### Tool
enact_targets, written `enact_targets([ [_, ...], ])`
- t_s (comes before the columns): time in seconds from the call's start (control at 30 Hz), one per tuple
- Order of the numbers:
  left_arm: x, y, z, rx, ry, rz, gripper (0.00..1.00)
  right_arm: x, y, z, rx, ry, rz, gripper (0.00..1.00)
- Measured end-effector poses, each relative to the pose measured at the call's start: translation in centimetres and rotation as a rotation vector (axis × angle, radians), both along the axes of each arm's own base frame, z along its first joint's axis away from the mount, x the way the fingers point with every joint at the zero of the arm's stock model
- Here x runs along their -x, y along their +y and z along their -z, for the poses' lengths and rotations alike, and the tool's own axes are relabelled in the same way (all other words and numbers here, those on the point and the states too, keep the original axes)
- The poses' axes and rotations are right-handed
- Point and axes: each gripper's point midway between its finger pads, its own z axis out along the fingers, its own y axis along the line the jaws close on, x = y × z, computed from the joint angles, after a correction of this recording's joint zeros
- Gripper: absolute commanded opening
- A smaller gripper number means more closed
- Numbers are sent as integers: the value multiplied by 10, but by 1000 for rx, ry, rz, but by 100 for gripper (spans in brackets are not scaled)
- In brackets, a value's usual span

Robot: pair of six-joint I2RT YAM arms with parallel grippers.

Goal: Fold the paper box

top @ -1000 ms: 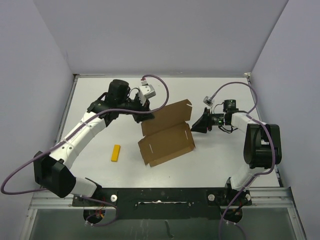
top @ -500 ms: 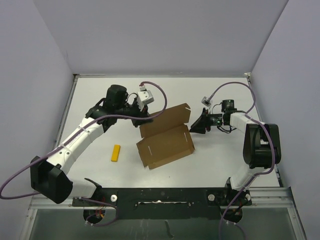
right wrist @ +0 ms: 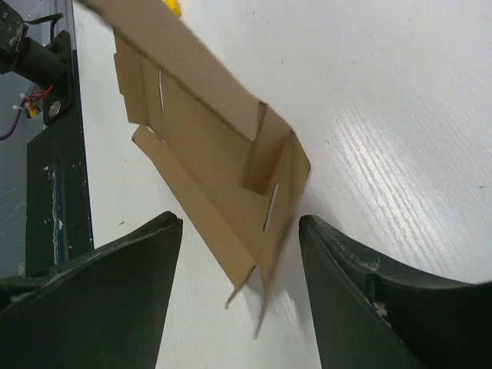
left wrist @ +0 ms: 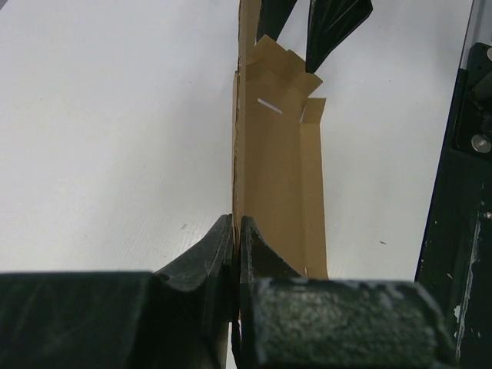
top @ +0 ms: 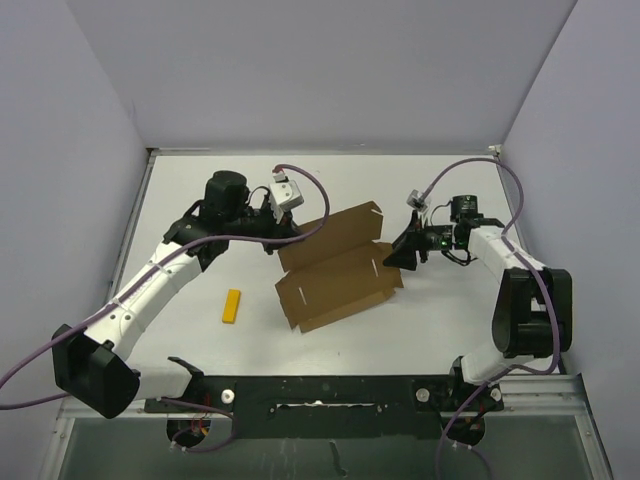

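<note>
The paper box (top: 335, 268) is a brown cardboard sheet with raised flaps, held up above mid-table. My left gripper (top: 285, 237) is shut on its far left edge; in the left wrist view the fingers (left wrist: 234, 246) pinch the upright panel of the box (left wrist: 273, 169). My right gripper (top: 398, 256) is open at the box's right end. In the right wrist view its fingers (right wrist: 240, 254) straddle the box's corner flaps (right wrist: 231, 184) without touching them.
A small yellow bar (top: 232, 306) lies on the white table (top: 200, 190) to the left of the box. The black front rail (top: 330, 392) runs along the near edge. Grey walls close the left, right and back sides.
My left gripper has drawn the box's far left edge slightly left. My right gripper has moved up and opened around the box's right end.
</note>
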Motion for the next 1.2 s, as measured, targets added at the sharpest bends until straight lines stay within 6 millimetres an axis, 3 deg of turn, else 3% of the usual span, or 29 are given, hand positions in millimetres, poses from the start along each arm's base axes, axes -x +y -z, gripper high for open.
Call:
enact_targets([
  [0.27,0,-1,-3,17,16,-13,0,1,-6,-18,45,-64,33,65],
  [0.5,6,-2,-13,43,17,-20,0,-15,-19,-7,151,-91,142,60],
  [0.73,9,-4,-16,53,23,-18,0,-25,-21,4,228,-116,184,33],
  [0.87,10,-6,-16,53,23,-13,0,-26,-17,4,239,-128,178,0],
  [1.03,10,-6,-20,53,18,-15,0,-27,-16,-1,232,-148,184,0],
  [1.2,7,-9,-45,61,16,-16,0,-32,-15,-22,223,-300,224,0],
])
